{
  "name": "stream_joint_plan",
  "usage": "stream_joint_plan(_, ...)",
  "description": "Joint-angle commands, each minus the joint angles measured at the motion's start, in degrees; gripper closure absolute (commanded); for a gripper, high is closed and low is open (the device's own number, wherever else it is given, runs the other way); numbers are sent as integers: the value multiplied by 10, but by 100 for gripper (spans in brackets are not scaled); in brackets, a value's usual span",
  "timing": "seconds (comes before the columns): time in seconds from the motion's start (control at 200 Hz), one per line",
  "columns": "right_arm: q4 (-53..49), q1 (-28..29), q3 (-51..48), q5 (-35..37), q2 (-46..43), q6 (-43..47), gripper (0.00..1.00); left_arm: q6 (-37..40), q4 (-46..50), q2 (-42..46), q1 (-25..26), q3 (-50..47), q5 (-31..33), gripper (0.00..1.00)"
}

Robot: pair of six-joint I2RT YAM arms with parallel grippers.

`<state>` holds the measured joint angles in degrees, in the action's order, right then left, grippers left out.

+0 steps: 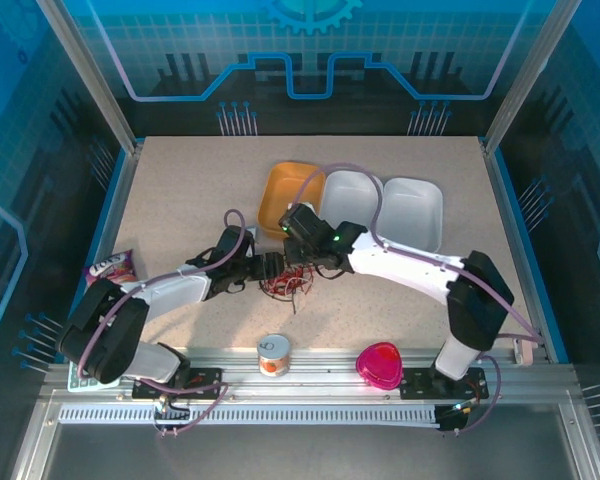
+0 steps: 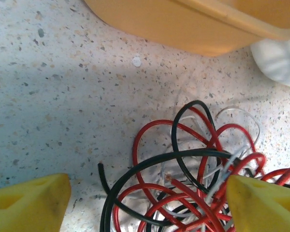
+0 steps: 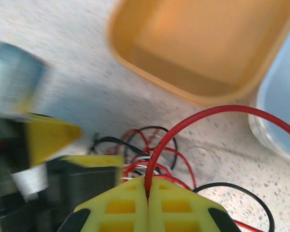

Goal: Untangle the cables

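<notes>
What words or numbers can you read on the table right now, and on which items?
"6": a single dark digit, possibly a 5, on the white lid of the small can.
Pale lettering on the purple snack packet: too blurred to read.
Nothing readable on the cables or the orange bin.

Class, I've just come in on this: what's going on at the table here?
Two robot arms are working on a tangle of red, black and whitish cables on the table, near an orange tray. The right tool is shut on a red cable that arcs up from it. The left tool stands open at the edge of the heap. Nothing is untangled yet.
</notes>
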<state>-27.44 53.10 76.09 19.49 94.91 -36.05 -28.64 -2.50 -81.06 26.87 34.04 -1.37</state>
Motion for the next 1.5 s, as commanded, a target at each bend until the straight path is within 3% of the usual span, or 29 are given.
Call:
stream_joint_plan(0.0,-3,6,36,18,-49,40,100,-4,-9,-15,9,15,-4,19)
stream_joint_plan(0.13,1,8,60,-2,-73,58,100,-10,-12,-31,12,15,-8,26)
stream_joint_plan(0.295,-19,7,124,-24,-85,99,100,-26,-18,-52,14,17,-4,50)
stream_joint_plan(0.565,-91,12,270,-44,-69,160,100,-35,-25,-63,14,23,1,55)
stream_joint_plan(0.745,-118,20,324,-40,-62,182,100,-34,-9,-24,14,16,28,55)
stream_joint_plan(1.116,-111,24,295,-22,-64,188,100,-44,95,186,9,-6,108,21)
stream_joint_plan(1.256,-108,24,284,-27,-55,180,100,-36,155,270,5,0,116,17)
stream_joint_plan(1.371,-108,24,281,-38,-48,173,100,-3,165,329,3,-3,90,17)
stream_joint_plan(1.496,-105,24,281,-56,-44,166,100,88,90,372,3,-29,9,16)
